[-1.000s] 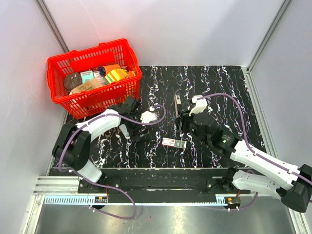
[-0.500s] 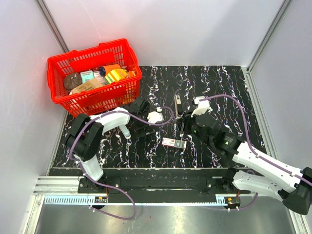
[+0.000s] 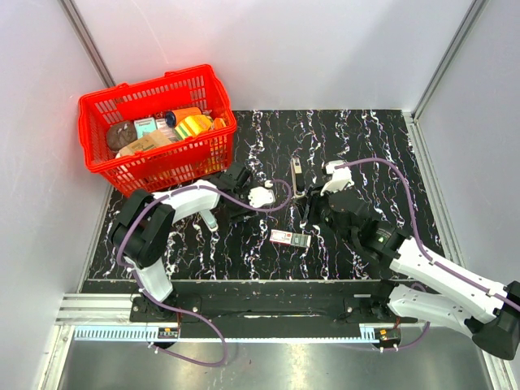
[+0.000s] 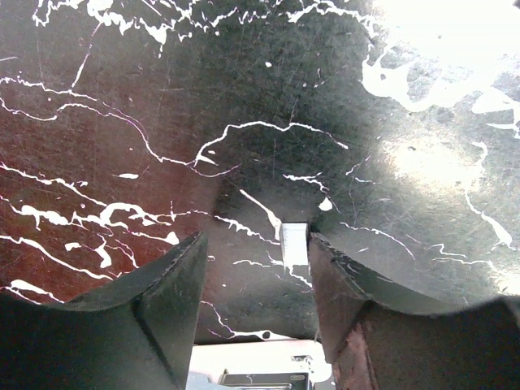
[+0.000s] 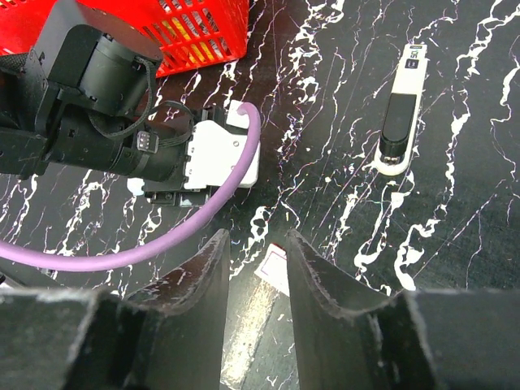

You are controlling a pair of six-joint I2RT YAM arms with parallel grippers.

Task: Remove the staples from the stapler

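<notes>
The stapler [image 3: 295, 175], a slim white base with a black top, lies flat in the middle of the black marbled table; it also shows in the right wrist view [image 5: 404, 110]. My left gripper [image 3: 236, 213] is open and low over the table, left of the stapler. In the left wrist view [image 4: 256, 252] a small silvery strip [image 4: 294, 244] lies on the table beside the right finger. My right gripper [image 3: 305, 214] is open and empty above a small white box [image 3: 290, 237], whose corner shows between its fingers [image 5: 276, 272].
A red basket [image 3: 97, 114] full of goods stands at the back left. A small grey-white piece [image 3: 210, 219] lies near the left forearm. The left wrist camera and its purple cable [image 5: 203, 215] lie close in front of the right gripper.
My left gripper has swung right, towards the stapler and the box. My right arm has shifted slightly. The stapler and the box have not moved.
</notes>
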